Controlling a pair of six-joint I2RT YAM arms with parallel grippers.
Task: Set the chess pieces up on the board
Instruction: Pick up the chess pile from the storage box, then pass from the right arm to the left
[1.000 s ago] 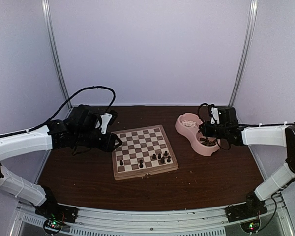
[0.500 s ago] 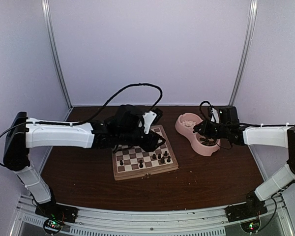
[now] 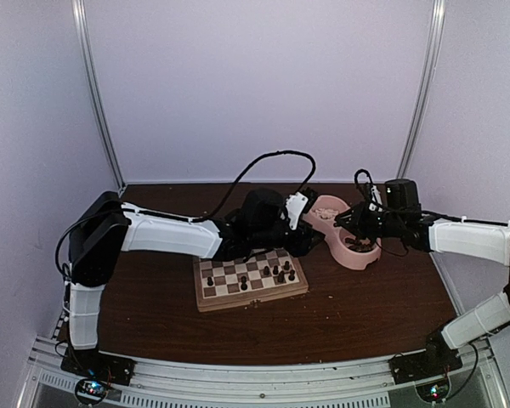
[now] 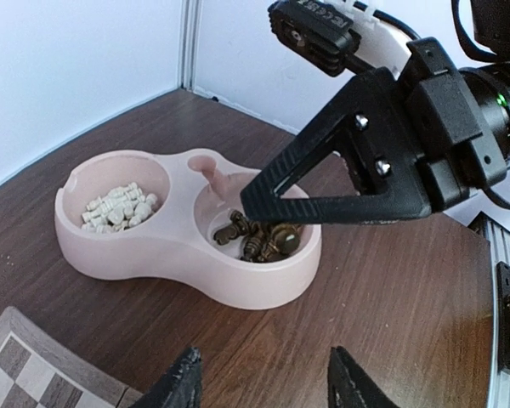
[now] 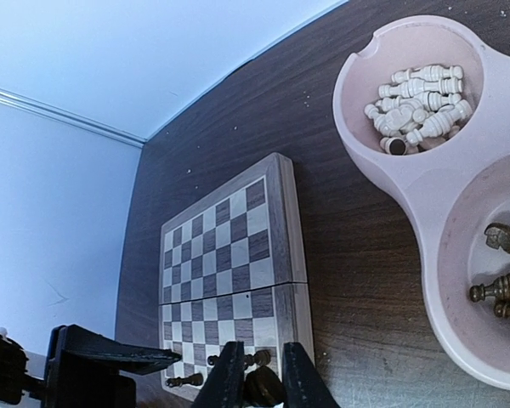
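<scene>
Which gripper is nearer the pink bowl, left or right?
Right. The right gripper hangs over the dark pieces in the pink bowl; the left gripper is short of it, by the board.

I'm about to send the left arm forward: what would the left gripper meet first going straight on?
The left gripper would likely meet the right gripper's fingers, above the dark chess pieces in the pink double bowl. The right gripper hangs just over that compartment; depth is unclear.
</scene>
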